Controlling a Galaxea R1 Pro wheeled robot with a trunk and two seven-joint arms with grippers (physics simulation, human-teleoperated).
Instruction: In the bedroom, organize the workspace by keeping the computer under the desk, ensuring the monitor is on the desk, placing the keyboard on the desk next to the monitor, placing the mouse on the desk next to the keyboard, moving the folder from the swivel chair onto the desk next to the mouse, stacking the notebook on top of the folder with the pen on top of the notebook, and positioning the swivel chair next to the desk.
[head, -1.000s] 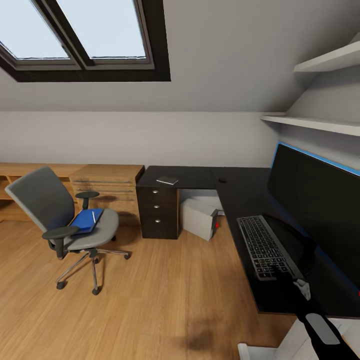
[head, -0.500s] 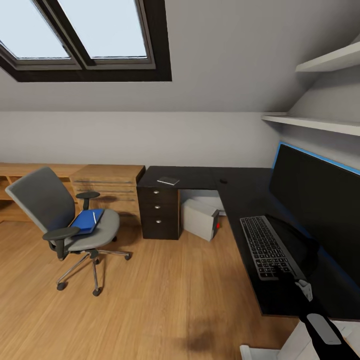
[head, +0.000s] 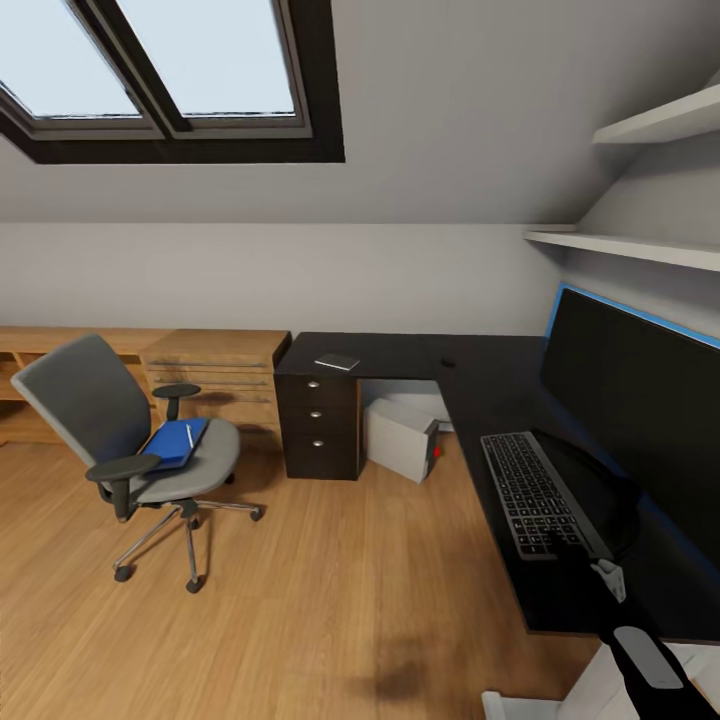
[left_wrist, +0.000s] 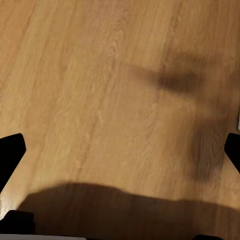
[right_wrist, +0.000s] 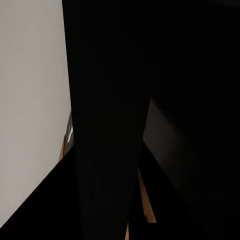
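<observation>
Daylight from a skylight falls on a bedroom with a wooden floor. A black L-shaped desk fills the right side, its drawer block carrying three round silver knobs. On the near stretch of the tabletop lies the keyboard, just beside the round base of the wide black monitor, which stands upright along the right wall. Farther back, near the desk's left end, the small dark notebook lies flat, and the tiny black mouse sits near the inner corner, well apart from the keyboard. Under the desk, just right of the drawers, stands the light grey computer with a red spot on its side.

Well to the left of the desk, the swivel chair stands on the floor in front of a light wooden drawer unit. The blue folder lies on its seat with the white pen resting on top.

The right arm reaches up from the lower right toward the near end of the keyboard; whether the right claw is spread or pressed together cannot be told. In the left wrist view, the left claw is spread wide above the bare floor, its dark fingertips at the picture's edges.
</observation>
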